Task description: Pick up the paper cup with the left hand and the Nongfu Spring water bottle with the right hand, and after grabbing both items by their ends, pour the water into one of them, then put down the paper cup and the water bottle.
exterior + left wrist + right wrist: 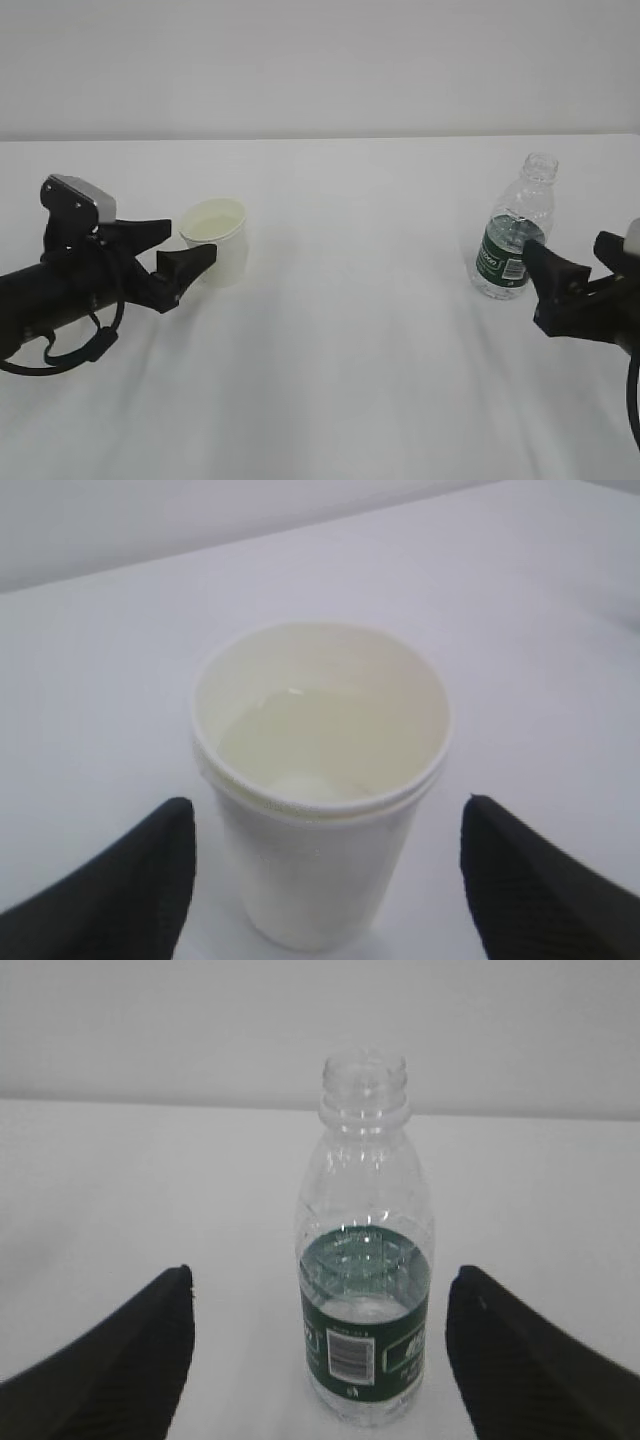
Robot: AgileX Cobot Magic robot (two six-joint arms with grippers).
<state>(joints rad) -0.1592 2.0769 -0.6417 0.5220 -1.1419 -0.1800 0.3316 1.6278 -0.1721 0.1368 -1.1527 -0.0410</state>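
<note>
The white paper cup (215,240) (320,780) stands upright on the table at the left. My left gripper (192,240) (327,810) is open, one black finger (120,880) on each side of the cup and neither touching it. The cup's inside is pale cream; I cannot tell whether it holds liquid. At the right stands the uncapped Nongfu Spring water bottle (515,235) (365,1260) with its green label band. Clear water (365,1305) fills its lower part. My right gripper (563,248) (320,1280) is open, its fingers (530,1350) flanking the bottle with a gap on both sides.
The white table (340,350) runs back to a pale wall. Nothing else stands on it. Between the cup and the bottle lies a wide bare stretch.
</note>
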